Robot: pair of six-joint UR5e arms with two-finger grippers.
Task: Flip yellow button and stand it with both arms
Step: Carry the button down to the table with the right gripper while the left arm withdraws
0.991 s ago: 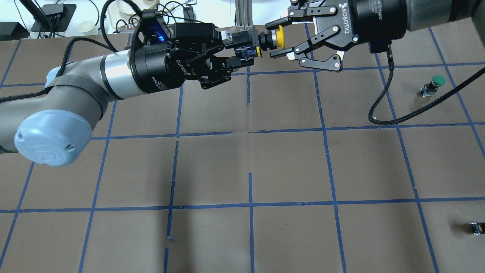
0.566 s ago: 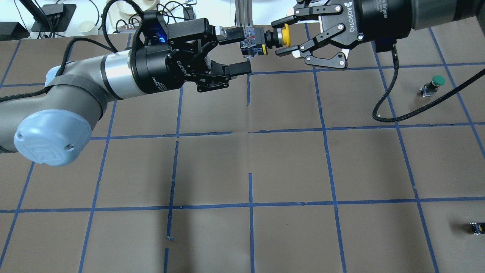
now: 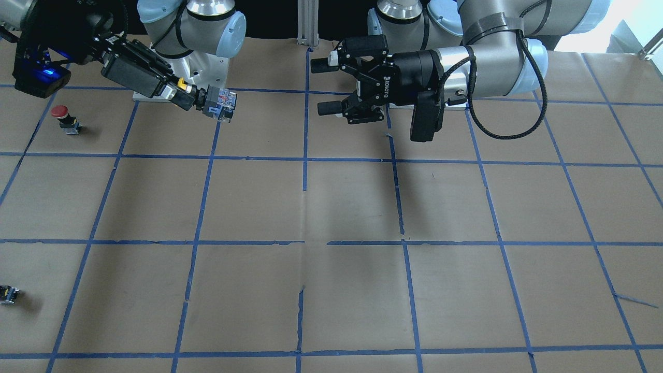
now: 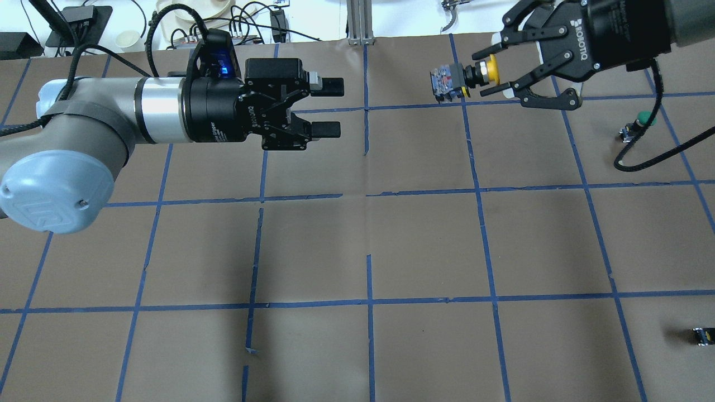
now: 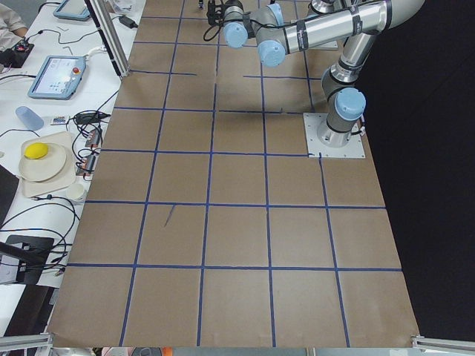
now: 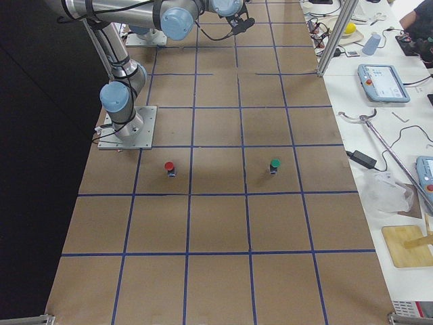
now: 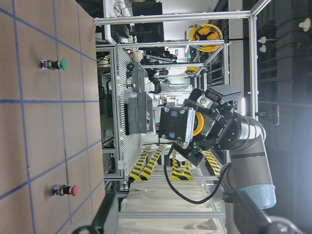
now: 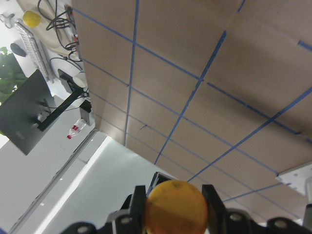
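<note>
Stand step: right pincer [image 4: 481, 71] pinches yellow button [image 4: 462, 77] by cap [image 4: 492, 66] above worktop [image 4: 424, 234]; left pincer [image 4: 334, 107] spread, empty. Next: reorient cap-up, lower

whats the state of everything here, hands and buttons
left hand: open, empty
right hand: shut on the yellow button's cap
yellow button: held above the table, on its side, body pointing toward the left hand
red button: standing on the table, cap up
green button: standing on the table, cap up
</note>
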